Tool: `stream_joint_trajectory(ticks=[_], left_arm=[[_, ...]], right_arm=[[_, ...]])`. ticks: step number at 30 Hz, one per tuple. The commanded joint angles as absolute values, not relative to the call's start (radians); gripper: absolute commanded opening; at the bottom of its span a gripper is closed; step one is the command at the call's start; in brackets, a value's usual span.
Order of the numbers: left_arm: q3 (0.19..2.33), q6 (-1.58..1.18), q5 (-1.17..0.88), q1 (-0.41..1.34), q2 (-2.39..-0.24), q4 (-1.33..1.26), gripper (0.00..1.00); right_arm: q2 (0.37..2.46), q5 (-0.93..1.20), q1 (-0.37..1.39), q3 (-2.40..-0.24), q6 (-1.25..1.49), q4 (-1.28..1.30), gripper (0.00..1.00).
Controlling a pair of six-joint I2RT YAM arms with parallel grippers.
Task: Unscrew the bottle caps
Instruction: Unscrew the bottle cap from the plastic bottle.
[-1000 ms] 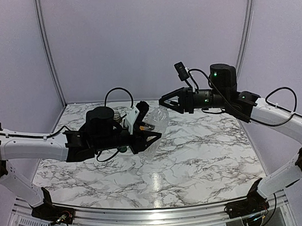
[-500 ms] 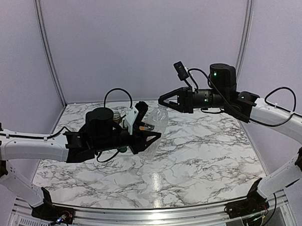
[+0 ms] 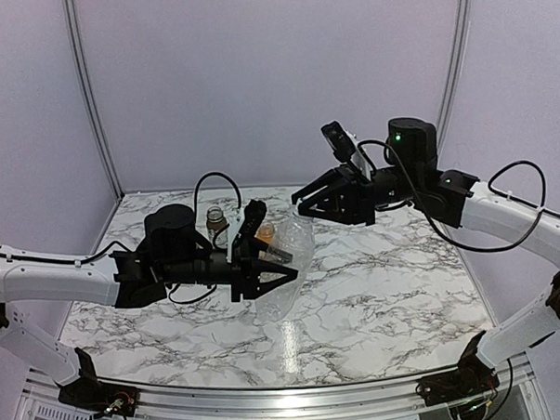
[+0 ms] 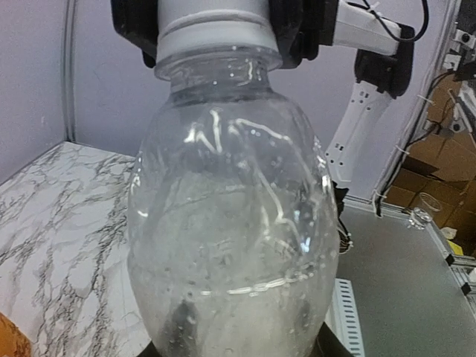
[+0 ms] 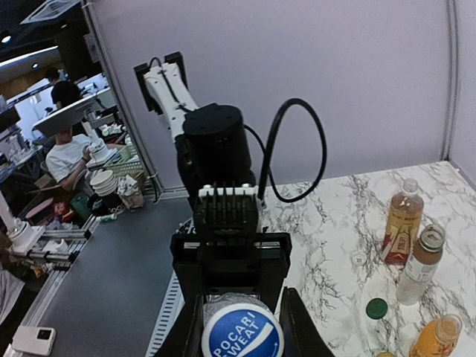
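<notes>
My left gripper [image 3: 278, 263] is shut on the lower body of the tall clear bottle [image 3: 295, 245] and holds it tilted above the table. The bottle fills the left wrist view [image 4: 230, 223]. Its white-with-blue cap [image 5: 242, 332], printed POCARI SWEAT, sits between my right gripper's fingers [image 5: 297, 327]. My right gripper [image 3: 303, 202] is shut on this cap, which shows white from the side [image 4: 216, 26]. The amber tea bottle [image 5: 401, 219], the short bottle [image 5: 420, 264] and the orange juice bottle [image 5: 435, 336] stand on the table. A dark green cap [image 5: 377, 307] lies loose near them.
The marble table [image 3: 376, 280] lies under both arms. The standing bottles [image 3: 215, 217] are at the back left, behind my left arm. A small clear round thing [image 5: 359, 259] lies on the table by the tea bottle. The walls [image 3: 274, 80] close the back and sides.
My right wrist has rotated on the cap. My left arm has drawn back to the left, with the bottle still in it.
</notes>
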State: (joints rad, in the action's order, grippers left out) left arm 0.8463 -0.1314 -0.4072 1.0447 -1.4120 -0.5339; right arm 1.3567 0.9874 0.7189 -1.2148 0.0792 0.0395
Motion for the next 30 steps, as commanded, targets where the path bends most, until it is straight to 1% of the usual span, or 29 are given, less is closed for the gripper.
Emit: stream_joint_trajectory(ticks=[1, 6, 10, 11, 14, 18, 20, 22, 25, 27, 30], left_arm=[[0.859, -0.197, -0.706, 1.057, -1.381, -0.642, 0.27], [0.878, -0.257, -0.833, 1.057, -1.408, -0.696, 0.27], [0.874, -0.258, -0.812, 1.057, -1.404, -0.703, 0.27], [0.870, -0.256, -0.797, 1.056, -1.400, -0.701, 0.27], [0.853, -0.252, -0.733, 1.053, -1.394, -0.701, 0.26], [0.830, -0.234, -0.610, 1.051, -1.395, -0.694, 0.26], [0.824, -0.219, -0.551, 1.051, -1.397, -0.686, 0.26], [0.821, -0.203, -0.490, 1.051, -1.401, -0.675, 0.26], [0.820, -0.173, -0.392, 1.052, -1.410, -0.652, 0.27], [0.822, -0.156, -0.341, 1.052, -1.420, -0.636, 0.26], [0.830, -0.135, -0.274, 1.056, -1.436, -0.617, 0.26]], right_arm=[[1.367, 1.178, 0.727, -1.240, -0.047, -0.025, 0.00], [1.380, 1.304, 0.727, -1.232, -0.037, -0.079, 0.00], [1.377, 1.277, 0.728, -1.233, -0.032, -0.065, 0.00], [1.371, 1.251, 0.727, -1.232, -0.028, -0.059, 0.02], [1.354, 1.150, 0.728, -1.233, -0.007, -0.044, 0.14], [1.336, 0.990, 0.727, -1.263, 0.072, 0.011, 0.39], [1.324, 0.924, 0.727, -1.273, 0.114, 0.042, 0.48], [1.308, 0.872, 0.727, -1.275, 0.145, 0.049, 0.55], [1.287, 0.788, 0.727, -1.278, 0.200, 0.055, 0.70], [1.279, 0.694, 0.728, -1.290, 0.223, 0.085, 0.77], [1.271, 0.569, 0.732, -1.297, 0.253, 0.113, 0.81]])
